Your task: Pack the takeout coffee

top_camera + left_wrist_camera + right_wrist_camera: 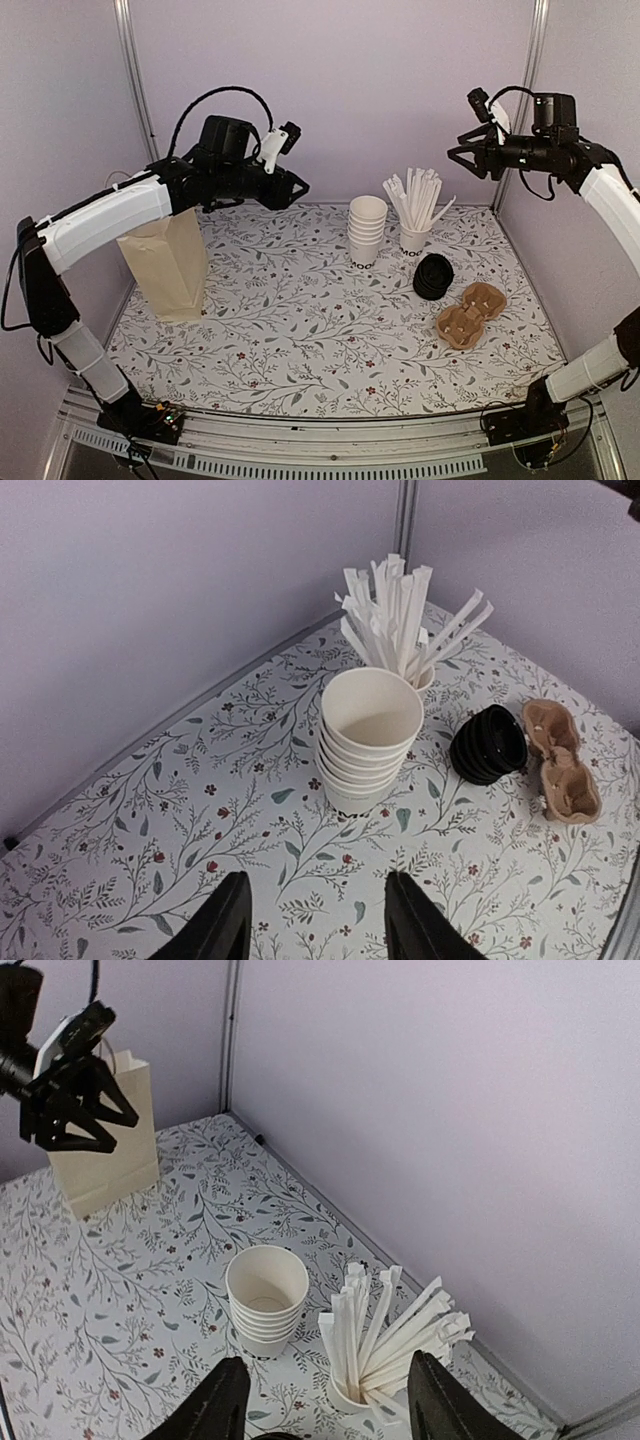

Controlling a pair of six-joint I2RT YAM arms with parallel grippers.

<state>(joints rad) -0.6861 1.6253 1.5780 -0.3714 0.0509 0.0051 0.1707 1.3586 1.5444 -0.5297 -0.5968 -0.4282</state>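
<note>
Currently the left end effector [297,187] and the right end effector [462,158] both hang partly open and empty above the desk [300,330], while the stack of white cups [366,232] stands near the back beside the straw cup [414,238], black lids [434,276] piled nearby.

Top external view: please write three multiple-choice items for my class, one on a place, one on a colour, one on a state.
1. Where does the paper bag stand? A far left B far right C centre
2. What colour are the lids? A white B black C brown
3. How are the paper cups arranged? A nested in one upright stack B tipped on their sides C spread out singly
1 A, the bag stands at the view's left; 2 B, the lid pile is black; 3 A, cups sit one inside another, mouths up.
</note>
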